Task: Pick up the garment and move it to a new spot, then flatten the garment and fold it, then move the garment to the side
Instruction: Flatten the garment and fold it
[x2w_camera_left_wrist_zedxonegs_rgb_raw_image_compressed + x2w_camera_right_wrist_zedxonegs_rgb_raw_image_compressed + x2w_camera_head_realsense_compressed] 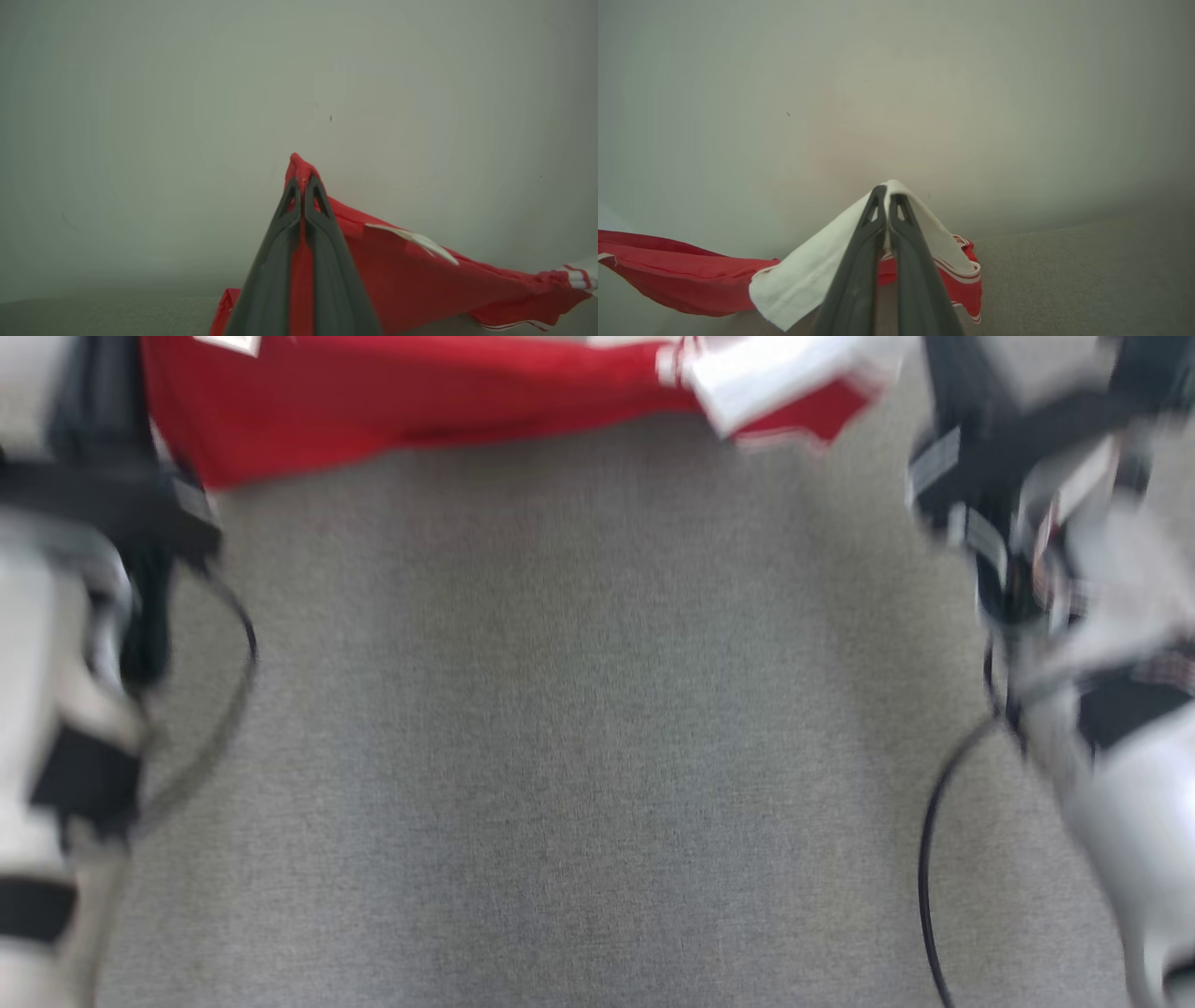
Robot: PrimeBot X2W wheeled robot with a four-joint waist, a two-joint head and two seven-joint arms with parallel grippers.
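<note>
A red garment (420,401) with white panels and striped trim hangs stretched across the top of the blurred head view, above the grey fabric surface. In the left wrist view my left gripper (301,179) is shut on a red corner of the garment (411,275), which trails down to the right. Over in the right wrist view my right gripper (887,191) is shut on a white part of the garment (817,270), with red cloth sagging away to the left. Both dark fingertips are out of the head view's top edge.
A grey fabric-covered surface (579,756) spreads below the garment. My pale forearms with black cables stand at the left (56,691) and right (1102,691) edges. A plain pale wall (187,116) fills the background behind both grippers.
</note>
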